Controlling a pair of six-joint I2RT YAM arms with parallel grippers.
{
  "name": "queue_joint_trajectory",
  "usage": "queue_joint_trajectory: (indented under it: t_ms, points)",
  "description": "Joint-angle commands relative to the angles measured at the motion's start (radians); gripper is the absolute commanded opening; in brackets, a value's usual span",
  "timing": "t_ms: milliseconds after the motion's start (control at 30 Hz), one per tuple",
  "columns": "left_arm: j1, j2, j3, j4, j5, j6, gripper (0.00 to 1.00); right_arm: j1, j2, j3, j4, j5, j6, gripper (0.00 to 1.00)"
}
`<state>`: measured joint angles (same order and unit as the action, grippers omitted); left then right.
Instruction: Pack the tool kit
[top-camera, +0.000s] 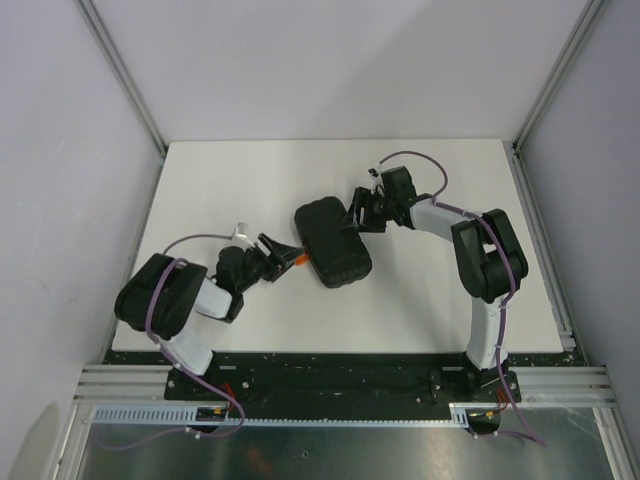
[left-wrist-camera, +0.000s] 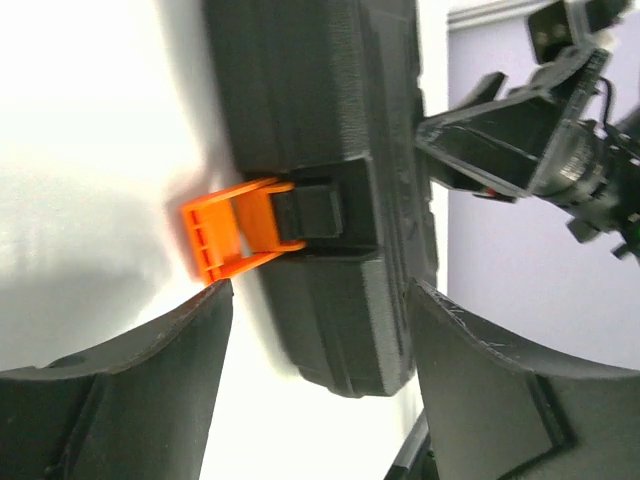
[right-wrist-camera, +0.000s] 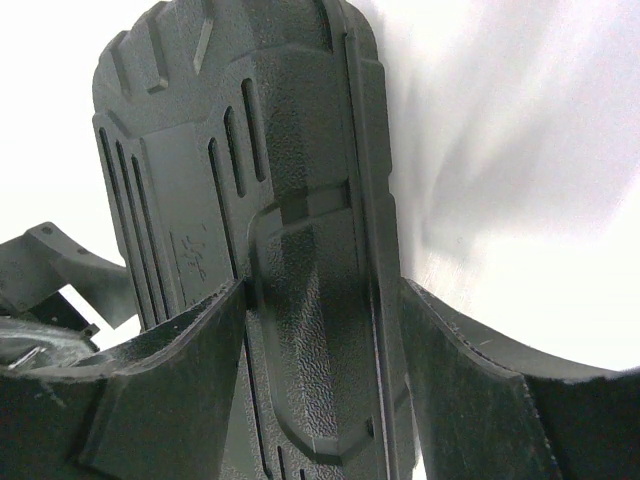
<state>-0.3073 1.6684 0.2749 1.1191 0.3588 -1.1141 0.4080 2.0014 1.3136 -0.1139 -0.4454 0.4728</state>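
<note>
Robot arms met from both sides at a black rounded-rectangular plastic case (top-camera: 333, 243), which lay with its lid down near the middle of a white tabletop (top-camera: 250, 190), set at a slant. No loose tools showed anywhere, so the packing itself looked done and the step in hand appeared to be fastening the case.

The right end effector (right-wrist-camera: 322, 285) was clamped across the thickness of the case's right long side, one finger against the ribbed lid and the other against the underside, seemingly steadying it. The left end effector (left-wrist-camera: 320, 295) stood wide at the near long side, gripping nothing, with the middle of that side between its fingers. A small orange plastic latch (left-wrist-camera: 235, 230) stuck out from that side, swung away from its catch and unfastened, with one left finger just beside it.

The next move probably called for the left end effector to push the latch flat against the case until it caught, while the right one held firm.
</note>
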Motion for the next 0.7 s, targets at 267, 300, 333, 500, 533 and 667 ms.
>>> queue_joint_trajectory:
  t_ms: [267, 300, 333, 500, 533, 667]
  points:
    - [-0.008, 0.057, 0.097, -0.227, -0.1, 0.053, 0.8, 0.019, 0.092, -0.04, -0.176, 0.084, -0.08, 0.65]
    - [-0.01, 0.069, 0.115, -0.226, -0.1, 0.054, 0.8, 0.018, 0.092, -0.04, -0.175, 0.083, -0.08, 0.65]
    - [-0.012, 0.08, 0.132, -0.226, -0.1, 0.054, 0.79, 0.017, 0.092, -0.04, -0.175, 0.082, -0.08, 0.65]
    - [-0.017, 0.082, 0.168, -0.221, -0.092, 0.053, 0.72, 0.01, 0.089, -0.041, -0.177, 0.079, -0.081, 0.65]
    - [-0.018, 0.073, 0.164, -0.219, -0.089, 0.049, 0.7, 0.008, 0.089, -0.041, -0.177, 0.079, -0.081, 0.65]
    - [-0.019, 0.017, 0.15, -0.211, -0.068, 0.034, 0.62, 0.008, 0.089, -0.04, -0.174, 0.076, -0.079, 0.65]
